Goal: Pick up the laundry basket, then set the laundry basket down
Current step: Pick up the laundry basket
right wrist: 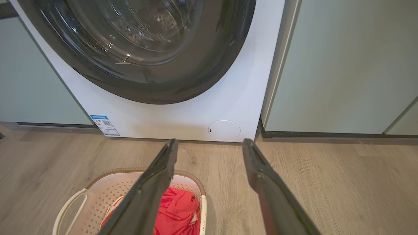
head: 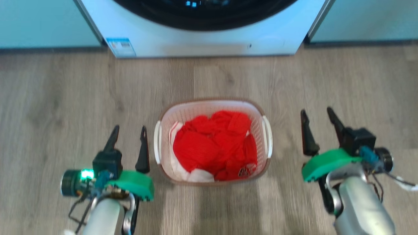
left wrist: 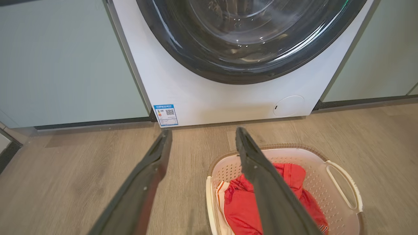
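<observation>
Laundry basket (head: pixel 209 109) probably light, stiff plastic; take side handles (head: pixel 267 137). Left claw (head: pixel 129 128) and right claw (head: pixel 316 110) flank it, fingers apart.

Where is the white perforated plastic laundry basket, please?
Head view: the basket sits on the wooden floor between left gripper and right gripper, before the white washing machine.
</observation>
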